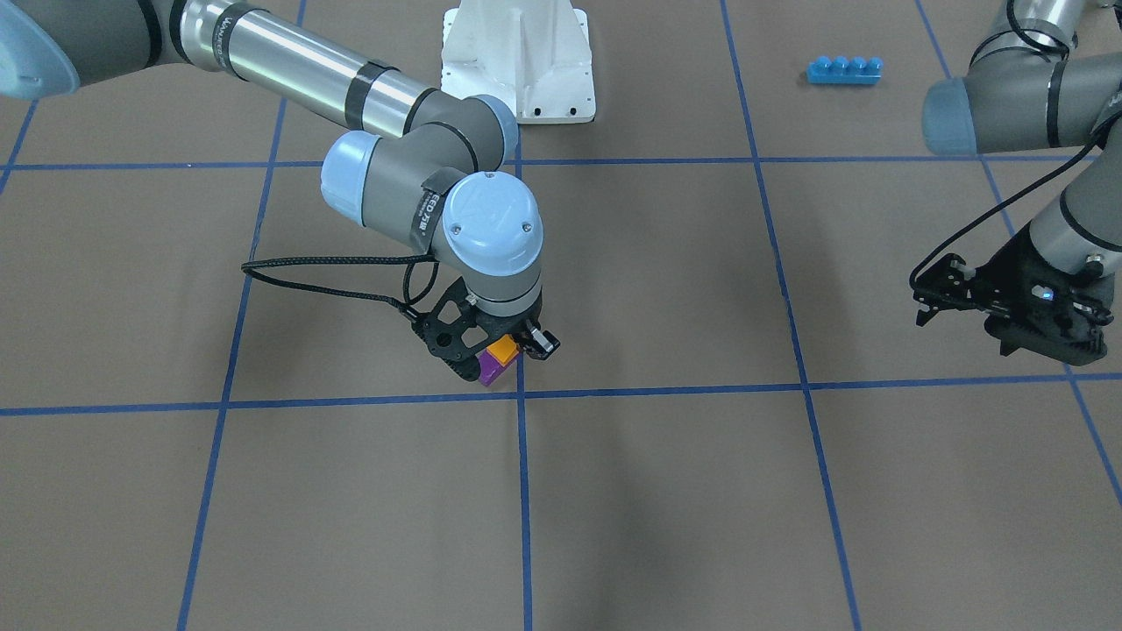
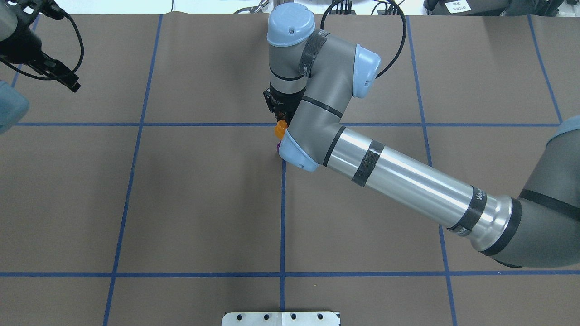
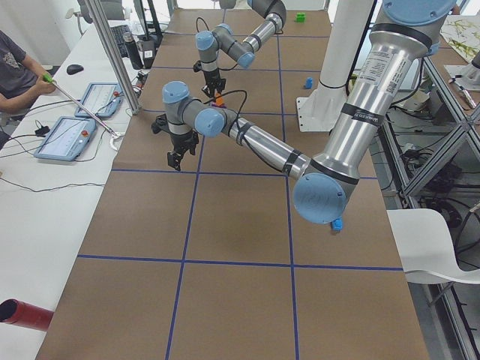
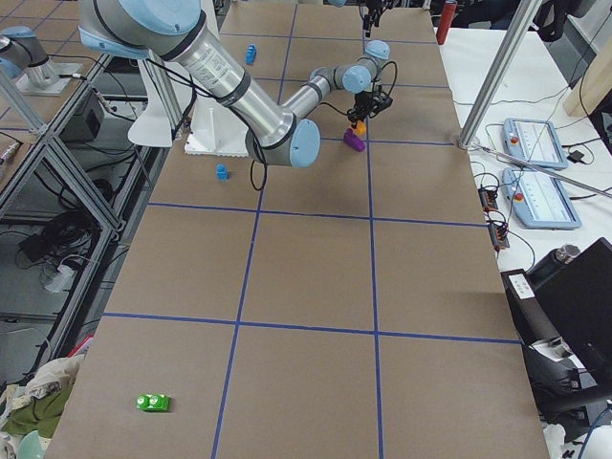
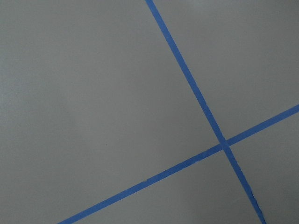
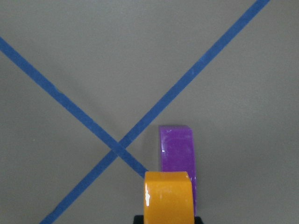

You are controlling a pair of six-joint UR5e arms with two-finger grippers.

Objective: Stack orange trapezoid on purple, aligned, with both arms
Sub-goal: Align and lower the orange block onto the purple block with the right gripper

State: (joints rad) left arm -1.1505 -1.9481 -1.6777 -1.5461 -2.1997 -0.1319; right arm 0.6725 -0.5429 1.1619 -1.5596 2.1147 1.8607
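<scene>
Purple brick (image 2: 277, 146) mostly under right arm (image 2: 408, 176)

Right arm (image 1: 289, 66) and left arm (image 1: 1008, 114): grey joint housings and light-blue round caps. The right arm has a polished silver tube with black bands, one with white lettering, and two small screws in its wrist cap. A black braided cable loops to the right end effector (image 1: 513, 353), which is black with round holes. The left end effector (image 1: 922, 307) is black, with a thin black cable and a small blue light.
</scene>
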